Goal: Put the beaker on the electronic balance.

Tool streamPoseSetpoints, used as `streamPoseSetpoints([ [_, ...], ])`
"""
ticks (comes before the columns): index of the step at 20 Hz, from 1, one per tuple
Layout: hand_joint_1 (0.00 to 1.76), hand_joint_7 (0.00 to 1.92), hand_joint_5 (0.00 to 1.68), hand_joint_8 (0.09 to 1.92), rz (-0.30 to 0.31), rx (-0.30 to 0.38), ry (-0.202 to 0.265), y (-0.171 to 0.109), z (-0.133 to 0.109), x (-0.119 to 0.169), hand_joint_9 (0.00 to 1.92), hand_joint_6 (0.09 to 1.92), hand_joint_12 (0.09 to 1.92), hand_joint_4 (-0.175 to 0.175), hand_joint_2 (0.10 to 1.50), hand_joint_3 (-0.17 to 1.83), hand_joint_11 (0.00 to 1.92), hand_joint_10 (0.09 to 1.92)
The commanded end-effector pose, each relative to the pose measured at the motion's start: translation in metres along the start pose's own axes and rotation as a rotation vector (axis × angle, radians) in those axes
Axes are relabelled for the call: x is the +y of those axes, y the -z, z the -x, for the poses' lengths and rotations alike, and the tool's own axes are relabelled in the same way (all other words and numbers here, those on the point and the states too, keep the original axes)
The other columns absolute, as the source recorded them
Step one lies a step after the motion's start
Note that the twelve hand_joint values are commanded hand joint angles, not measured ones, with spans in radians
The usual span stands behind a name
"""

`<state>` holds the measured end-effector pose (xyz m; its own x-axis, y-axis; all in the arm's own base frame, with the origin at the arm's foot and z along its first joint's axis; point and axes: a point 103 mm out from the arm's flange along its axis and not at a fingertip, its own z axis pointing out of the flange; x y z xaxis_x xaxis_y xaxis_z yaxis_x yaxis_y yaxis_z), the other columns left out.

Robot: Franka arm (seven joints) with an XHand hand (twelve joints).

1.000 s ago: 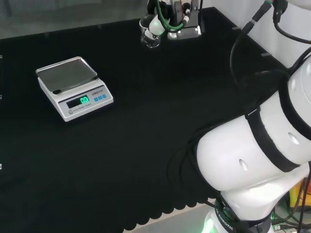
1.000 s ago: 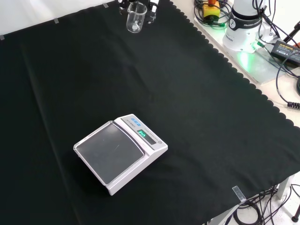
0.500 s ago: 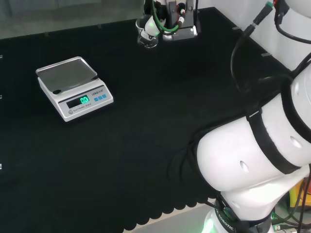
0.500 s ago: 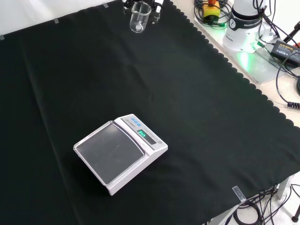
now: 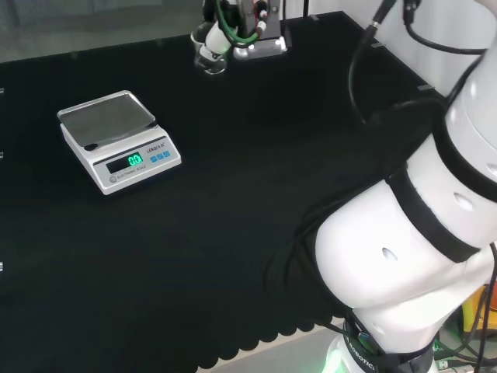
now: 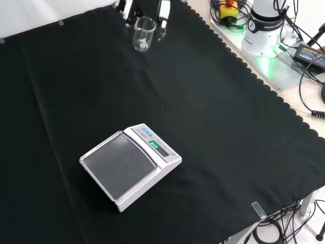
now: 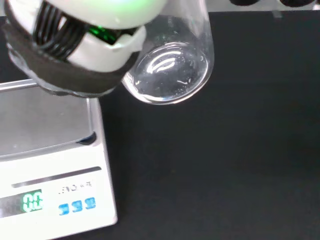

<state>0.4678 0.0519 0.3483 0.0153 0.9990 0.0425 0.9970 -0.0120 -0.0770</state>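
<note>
Head view, L to R: electronic balance [image 5: 118,140] at approx 9 o'clock on black cloth [image 5: 233,202], pan bare, display lit green. Hand [image 5: 233,27] at 12 o'clock w/ fingers curled round clear beaker [image 5: 208,53], held off the cloth, well apart from balance. Front view: beaker [image 6: 143,33] at 12, balance [image 6: 129,165] near centre.

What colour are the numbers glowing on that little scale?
Green, on the electronic balance's display; clearest in the head view.
</note>
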Motion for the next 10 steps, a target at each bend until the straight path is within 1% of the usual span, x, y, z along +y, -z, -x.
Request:
streamPoseSetpoints([
  [1,1.13,1.75,1.29,0.21,0.009,0.139,0.125,-0.025,-0.055,0.074,1.64,0.74,1.15,0.175,0.56,0.84,0.94,0.27],
  [4,1.13,1.75,1.29,0.21,-0.013,0.187,0.173,-0.032,-0.070,0.101,1.64,0.74,1.15,0.175,0.56,0.84,0.94,0.27],
  [6,1.13,1.75,1.29,0.21,0.001,0.175,0.201,-0.038,-0.079,0.119,1.64,0.74,1.15,0.175,0.56,0.84,0.94,0.27],
  [7,1.14,1.75,1.29,0.21,0.006,0.180,0.212,-0.040,-0.083,0.128,1.64,0.74,1.16,0.175,0.56,0.84,0.94,0.27],
  [10,1.14,1.75,1.29,0.21,-0.013,0.178,0.237,-0.052,-0.097,0.155,1.64,0.74,1.16,0.175,0.56,0.85,0.94,0.27],
])
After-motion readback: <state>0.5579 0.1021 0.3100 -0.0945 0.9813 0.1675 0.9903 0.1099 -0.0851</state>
